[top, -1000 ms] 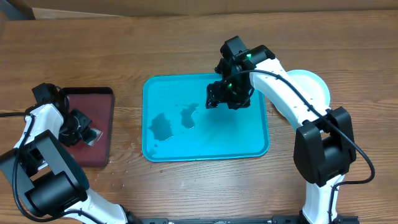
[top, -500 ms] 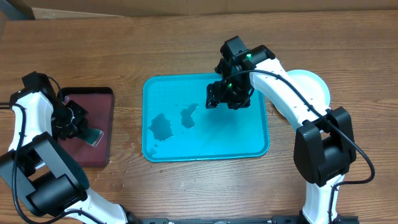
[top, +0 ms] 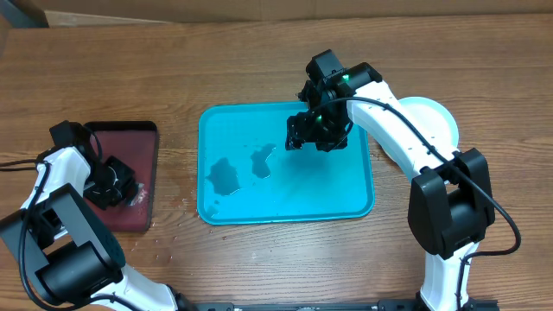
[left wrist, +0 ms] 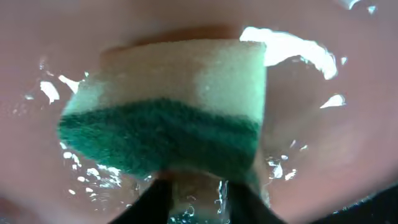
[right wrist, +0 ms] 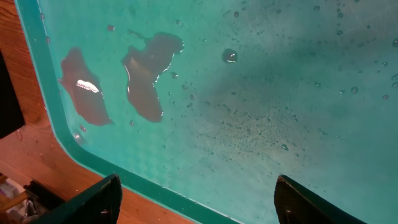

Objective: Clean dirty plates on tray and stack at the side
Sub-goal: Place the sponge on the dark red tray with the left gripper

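Your right tool [right wrist: 196, 202] hangs spread, empty, over the wet tray [top: 354, 194]; the plates [top: 432, 117] lie toward the bench's right edge. Light, stiff, likely slick: take the rim. Whether the left tool [left wrist: 199, 204] pinches the sponge [left wrist: 168, 124] is unclear.

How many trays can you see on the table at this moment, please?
2. The turquoise tray lies mid-table; the smaller maroon tray lies to its left, under the left gripper. None seems hidden.
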`<state>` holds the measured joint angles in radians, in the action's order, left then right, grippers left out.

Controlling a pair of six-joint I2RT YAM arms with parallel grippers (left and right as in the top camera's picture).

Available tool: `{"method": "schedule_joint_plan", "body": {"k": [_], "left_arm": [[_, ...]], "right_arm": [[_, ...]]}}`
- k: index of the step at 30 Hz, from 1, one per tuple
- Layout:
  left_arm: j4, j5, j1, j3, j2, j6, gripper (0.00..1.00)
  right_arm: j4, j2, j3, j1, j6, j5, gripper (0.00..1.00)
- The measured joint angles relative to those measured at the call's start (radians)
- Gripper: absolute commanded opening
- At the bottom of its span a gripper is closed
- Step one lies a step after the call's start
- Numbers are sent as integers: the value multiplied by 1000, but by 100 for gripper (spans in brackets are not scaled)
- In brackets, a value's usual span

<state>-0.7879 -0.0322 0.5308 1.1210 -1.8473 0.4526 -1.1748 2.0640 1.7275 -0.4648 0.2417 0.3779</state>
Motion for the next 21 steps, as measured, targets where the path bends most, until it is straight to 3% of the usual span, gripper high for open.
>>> {"method": "schedule_joint_plan", "body": {"k": [3,6,10,14,16,19,21], "left_arm": [[-67,3,1,29,-3,2,33],[-246,3,1,114,-18,5,32],[-467,-5,1,330,-40,2,37],[-573,-65,1,554,-29,-51,44],[-587,-109,1,607,2,-82,54],[-591,-169,-1,620,90,-116,91],[-600,-198,-8,621,174,-137,99]], "right_arm": [[0,0,0,0,14,0,80],[2,0,0,0,20,0,80],[3,-7,0,0,24,-6,80],[-7,-60,0,0,35,-50,81],[-23,-116,0,0,41,-74,82],[-54,-225,0,0,52,-110,83],[-82,-309,0,0,61,-135,83]]}}
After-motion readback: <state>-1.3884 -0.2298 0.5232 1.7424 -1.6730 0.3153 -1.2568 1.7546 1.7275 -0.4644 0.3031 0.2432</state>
